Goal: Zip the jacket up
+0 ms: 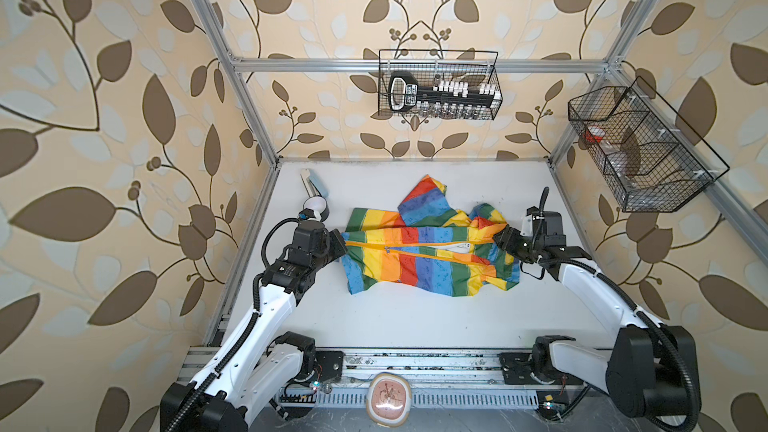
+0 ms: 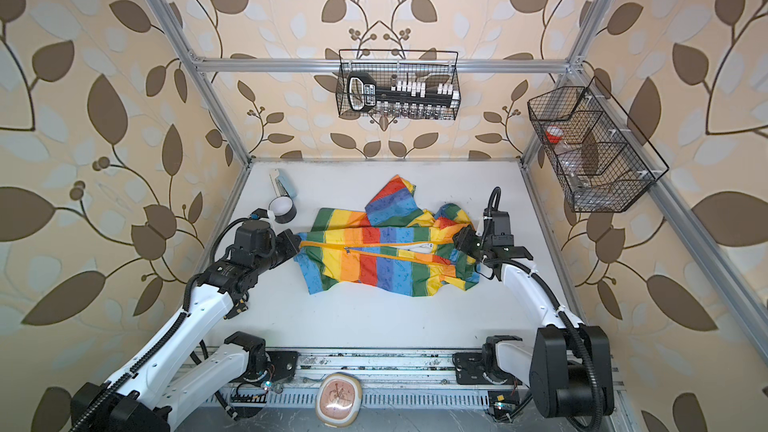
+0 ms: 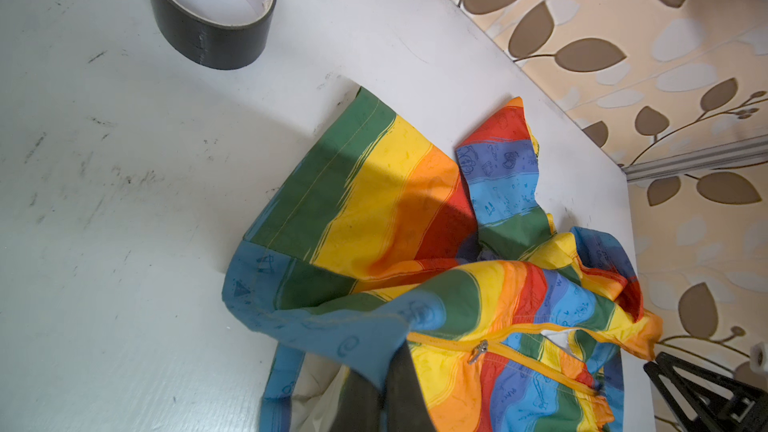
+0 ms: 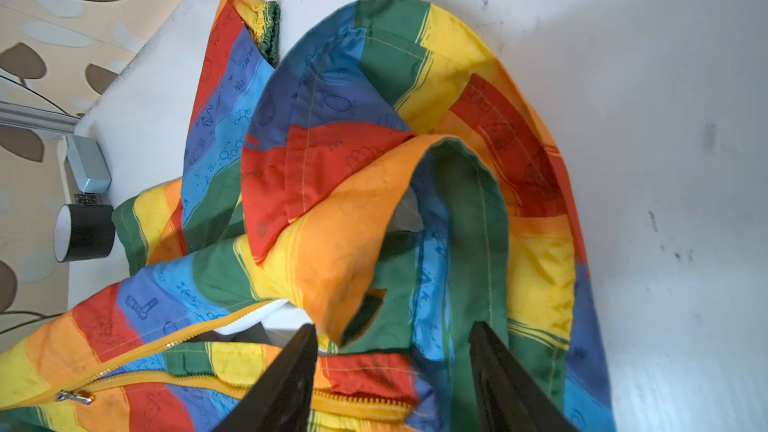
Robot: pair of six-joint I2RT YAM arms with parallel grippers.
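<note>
Rainbow jacket [image 1: 428, 257] is lying sideways across the middle of the bench [image 1: 415, 322], with the zipper slider [image 1: 387, 249] sitting only partway along. The left tool [image 1: 340, 245] is clamping the hem end tight. The right tool [image 1: 500, 238] is hanging at the hood end, fingers [image 4: 286, 380] spread apart, with fabric lying loose between them.

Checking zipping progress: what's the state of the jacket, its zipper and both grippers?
small rainbow-striped fabric jacket: lying spread on the white table
orange front zipper: partly closed, collar end open
left gripper: shut on the hem
right gripper: open at the collar
</note>
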